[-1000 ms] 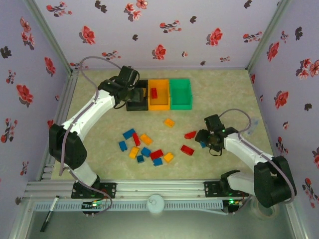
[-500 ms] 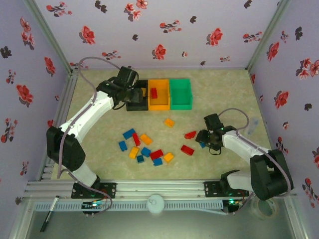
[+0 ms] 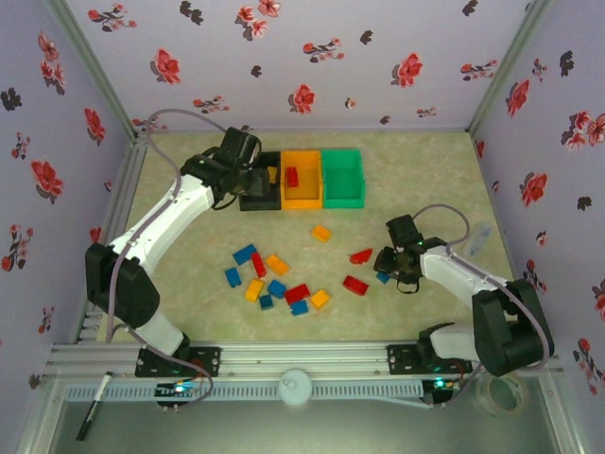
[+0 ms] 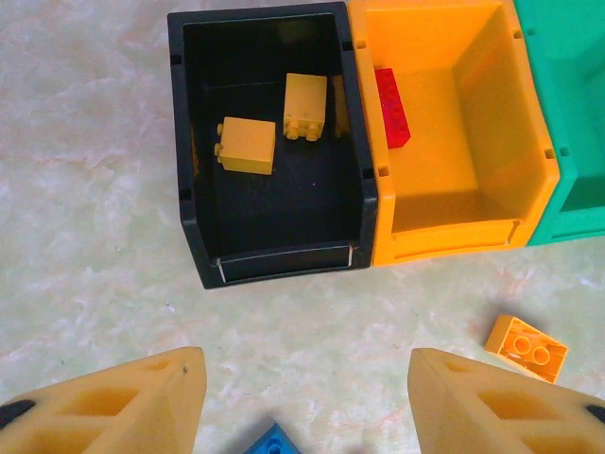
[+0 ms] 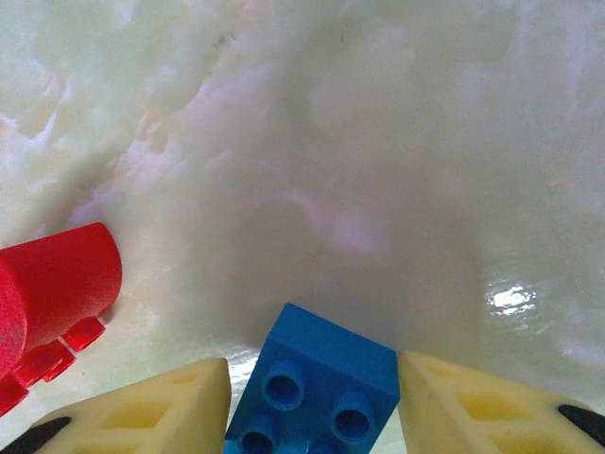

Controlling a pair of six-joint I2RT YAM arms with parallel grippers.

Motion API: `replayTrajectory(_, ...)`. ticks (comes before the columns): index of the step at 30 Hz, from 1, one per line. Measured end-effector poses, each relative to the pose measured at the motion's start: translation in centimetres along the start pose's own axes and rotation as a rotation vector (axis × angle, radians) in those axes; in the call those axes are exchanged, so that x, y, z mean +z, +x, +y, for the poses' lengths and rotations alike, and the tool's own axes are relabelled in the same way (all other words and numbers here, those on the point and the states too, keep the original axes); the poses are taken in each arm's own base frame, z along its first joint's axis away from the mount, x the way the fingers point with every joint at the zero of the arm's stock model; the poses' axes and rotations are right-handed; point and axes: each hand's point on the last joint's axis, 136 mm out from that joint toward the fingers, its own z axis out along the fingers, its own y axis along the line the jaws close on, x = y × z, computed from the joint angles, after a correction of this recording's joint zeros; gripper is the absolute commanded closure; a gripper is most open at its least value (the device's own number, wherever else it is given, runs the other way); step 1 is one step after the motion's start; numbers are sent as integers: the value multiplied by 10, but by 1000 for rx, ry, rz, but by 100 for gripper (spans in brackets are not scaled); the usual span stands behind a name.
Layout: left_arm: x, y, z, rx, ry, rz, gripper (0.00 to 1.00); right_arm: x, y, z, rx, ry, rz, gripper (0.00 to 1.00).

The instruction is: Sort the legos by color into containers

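Sorting of bricks by colour, with most pieces not yet binned. Your right gripper (image 5: 312, 364) sits low over the table (image 5: 378, 142), its fingers (image 5: 142, 411) closed in against opposite sides of a blue brick (image 5: 317, 388) that rests on the surface with its studs turned toward the wrist camera. The brick sits askew between the pads, which meet its edges rather than its flat side faces, and the neighbouring red brick (image 5: 52, 293), just beside it on the left, lies outside the jaws, so only one piece should come up. Your left gripper (image 4: 302, 364) hangs over the table at the near end of the black bin (image 4: 194, 218), fingers spread well apart with nothing between them, a pose that fits an arm free for its next pick. The black bin holds two yellow bricks (image 4: 249, 145); the orange bin (image 4: 454, 236), joined to it, holds a single red piece (image 4: 394, 106) against its left wall; the green bin (image 4: 567, 189) closes the row. By elimination, the green bin looks the likely home for the blue brick, so expect a lift and a carry across toward the far side. Loose bricks (image 3: 274, 279) in blue, red and yellow-orange lie scattered mid-table between the arms, well apart from the bins.
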Motion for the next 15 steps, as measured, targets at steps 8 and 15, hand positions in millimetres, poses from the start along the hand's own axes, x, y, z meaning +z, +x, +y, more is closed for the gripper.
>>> replayTrajectory(8, -1, 3, 1, 1, -1, 3, 42, 4, -2, 2, -29, 11, 17, 66)
replayTrajectory(15, -2, 4, 1, 2, 0, 3, 42, -2, -11, 9, -53, -2, 1, 69)
